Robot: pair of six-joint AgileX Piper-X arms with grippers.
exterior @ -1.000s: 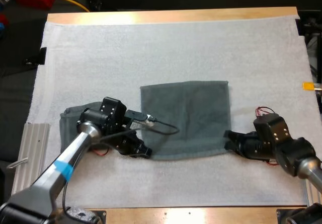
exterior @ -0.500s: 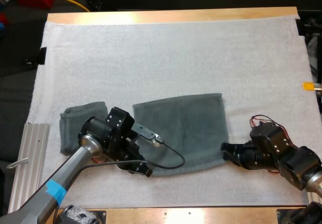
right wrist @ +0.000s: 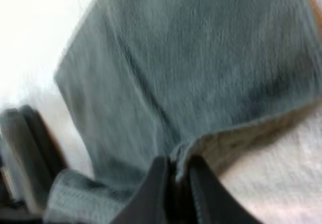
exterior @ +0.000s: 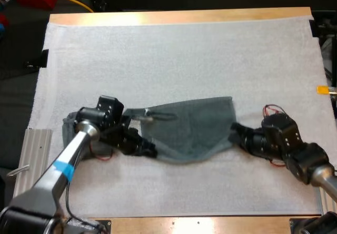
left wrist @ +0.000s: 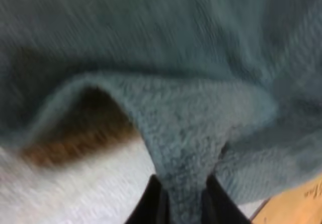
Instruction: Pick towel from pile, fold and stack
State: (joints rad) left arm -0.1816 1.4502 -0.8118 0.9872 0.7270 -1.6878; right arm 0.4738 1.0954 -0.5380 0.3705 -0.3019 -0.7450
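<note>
Midway through, by the look of things: one folded towel (exterior: 68,136) already down at the frame's left, partly under the left arm. Second dark grey-green towel (exterior: 192,131) at centre, stretched and sagging between both grippers. Left gripper (exterior: 149,151) clamped on its near-left corner, right gripper (exterior: 235,132) pinched on its right edge, with cloth pressed between the fingers in both wrist views. Probably left to do: finishing the fold, then stacking on the folded towel. Ample bare white mat (exterior: 174,60) across the upper half; tighter toward the wooden table (exterior: 210,224) edge at bottom.
</note>
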